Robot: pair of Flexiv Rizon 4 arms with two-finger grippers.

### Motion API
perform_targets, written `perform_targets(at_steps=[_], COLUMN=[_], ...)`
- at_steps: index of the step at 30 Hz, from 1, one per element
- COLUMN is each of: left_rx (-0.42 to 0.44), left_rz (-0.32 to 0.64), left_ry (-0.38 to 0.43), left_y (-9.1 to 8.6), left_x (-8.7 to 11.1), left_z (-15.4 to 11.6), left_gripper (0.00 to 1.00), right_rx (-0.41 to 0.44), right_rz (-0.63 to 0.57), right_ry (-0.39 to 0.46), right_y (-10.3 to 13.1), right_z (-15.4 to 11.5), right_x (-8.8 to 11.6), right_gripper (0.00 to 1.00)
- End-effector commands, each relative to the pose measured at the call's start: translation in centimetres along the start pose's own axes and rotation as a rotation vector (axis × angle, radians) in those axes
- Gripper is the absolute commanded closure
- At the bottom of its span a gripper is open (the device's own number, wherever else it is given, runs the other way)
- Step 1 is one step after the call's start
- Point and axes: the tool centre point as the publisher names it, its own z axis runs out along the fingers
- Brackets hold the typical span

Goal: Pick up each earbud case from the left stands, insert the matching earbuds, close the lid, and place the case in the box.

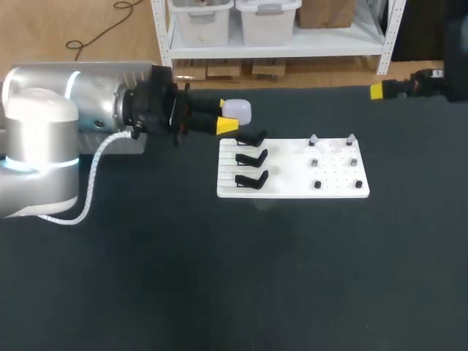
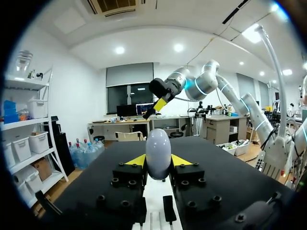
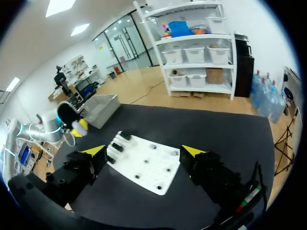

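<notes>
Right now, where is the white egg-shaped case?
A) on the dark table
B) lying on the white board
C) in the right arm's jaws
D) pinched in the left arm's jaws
D: the white case sits between the left arm's jaws, both yellow tips touching it, lifted off the white board.

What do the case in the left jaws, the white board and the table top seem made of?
The case looks like smooth white plastic, with soft, even sheen. The white board: rigid plastic or painted sheet, flat with crisp edges; I cannot tell which. The table top: dark matte cloth or mat, no glare.
</notes>
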Motion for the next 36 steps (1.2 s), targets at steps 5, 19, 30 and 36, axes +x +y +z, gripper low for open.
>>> perform_targets(at_steps=[5, 19, 30, 36], left_rx=[-0.007, 0.022, 0.05, 0.048], left_rz=[-0.015, -0.024, -0.026, -0.021], left_ry=[-0.014, -0.028, -0.038, -0.042], left_y=[-0.5, -0.5, -1.0, -1.2], left_x=[0.7, 1.1, 1.4, 1.5], left_z=[0.8, 1.0, 0.9, 0.9], left_gripper=[1.0, 1.0, 1.0, 1.0], right_rx=[-0.081, -0.041, -0.023, -0.029], right_rz=[-0.015, -0.131, -0.194, -0.204], right_ry=[0.047, 0.167, 0.224, 0.251], right_y=[4.0, 10.3, 13.7, 15.1], right_z=[-0.4, 1.7, 4.6, 5.8], right_x=[0.6, 3.2, 3.9, 3.8], right_gripper=[0.0, 0.0, 0.0, 0.0])
